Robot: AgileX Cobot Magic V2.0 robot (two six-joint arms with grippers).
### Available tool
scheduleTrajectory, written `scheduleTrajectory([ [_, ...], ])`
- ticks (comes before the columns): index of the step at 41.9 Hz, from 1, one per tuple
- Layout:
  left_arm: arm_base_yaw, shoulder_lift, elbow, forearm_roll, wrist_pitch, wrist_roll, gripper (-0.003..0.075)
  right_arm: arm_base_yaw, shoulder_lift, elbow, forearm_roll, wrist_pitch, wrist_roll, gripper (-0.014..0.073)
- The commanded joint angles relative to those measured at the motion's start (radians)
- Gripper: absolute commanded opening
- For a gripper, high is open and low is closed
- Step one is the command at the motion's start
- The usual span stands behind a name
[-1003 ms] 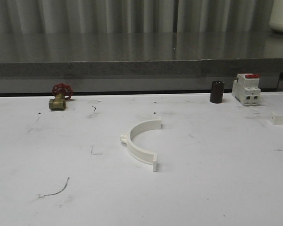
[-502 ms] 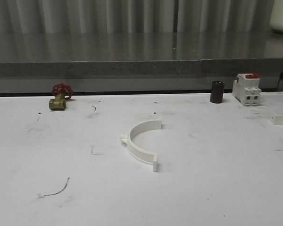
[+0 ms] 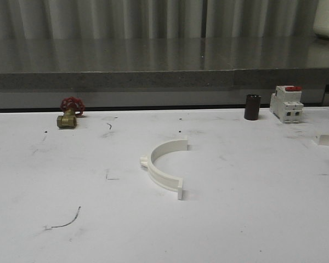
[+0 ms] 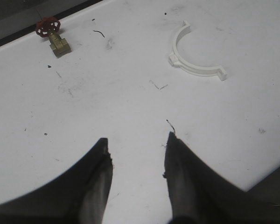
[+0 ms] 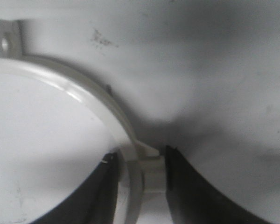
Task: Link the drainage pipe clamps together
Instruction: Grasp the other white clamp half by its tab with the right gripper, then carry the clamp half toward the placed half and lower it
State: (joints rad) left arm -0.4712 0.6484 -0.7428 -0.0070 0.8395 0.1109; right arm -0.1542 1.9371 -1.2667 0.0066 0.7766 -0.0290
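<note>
Spreading across every view, the white table [image 3: 252, 219] carries one white half-ring clamp [image 3: 165, 167] near its middle, lying flat with its arc open toward the right, a nub on its outer curve and flat tabs at both ends. The left wrist view shows this same clamp well ahead of the left hand [image 4: 136, 161], whose dark fingers are spread over bare table and grip nothing. A second clamp [image 5: 102, 116] appears close up in the right wrist view, where the right hand [image 5: 141, 175] pinches it at its outer nub; in the front view it is a white piece cut off at the right edge. Small and far back sit a white breaker [image 3: 286, 103], a dark cylinder [image 3: 252, 107] and a red-handled brass valve [image 3: 69, 112].
</note>
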Motion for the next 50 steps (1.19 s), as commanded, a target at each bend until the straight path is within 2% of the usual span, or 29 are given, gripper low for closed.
scheduleTrajectory([
  [1, 0.001, -0.002, -0.026, -0.008, -0.072, 0.000, 0.0273, -0.007, -0.049, -0.027, -0.007, -0.005, -0.011, 0.0180],
  [4, 0.001, -0.002, -0.026, -0.008, -0.072, 0.000, 0.0273, -0.007, -0.049, -0.027, -0.007, -0.005, -0.011, 0.0154],
  [13, 0.001, -0.002, -0.026, -0.008, -0.072, 0.000, 0.0273, -0.007, -0.049, -0.052, -0.017, 0.004, -0.011, 0.0153],
  [21, 0.001, -0.002, -0.026, -0.008, -0.072, 0.000, 0.0273, 0.001, -0.063, -0.129, 0.054, 0.121, -0.011, 0.0153],
  [27, 0.001, -0.002, -0.026, -0.008, -0.072, 0.000, 0.0273, 0.052, -0.111, -0.141, 0.110, 0.195, -0.010, 0.0153],
  [35, 0.001, -0.002, -0.026, -0.008, -0.074, 0.000, 0.0273, 0.202, -0.194, -0.143, 0.119, 0.234, 0.044, 0.0153],
  [41, 0.001, -0.002, -0.026, -0.008, -0.074, 0.000, 0.0273, 0.360, -0.235, -0.146, 0.104, 0.242, 0.132, 0.0156],
  [45, 0.001, -0.002, -0.026, -0.008, -0.074, 0.000, 0.0273, 0.464, -0.236, -0.146, 0.039, 0.243, 0.231, 0.0156],
  [50, 0.001, -0.002, -0.026, -0.008, -0.074, 0.000, 0.0273, 0.588, -0.221, -0.146, -0.096, 0.243, 0.425, 0.0156],
])
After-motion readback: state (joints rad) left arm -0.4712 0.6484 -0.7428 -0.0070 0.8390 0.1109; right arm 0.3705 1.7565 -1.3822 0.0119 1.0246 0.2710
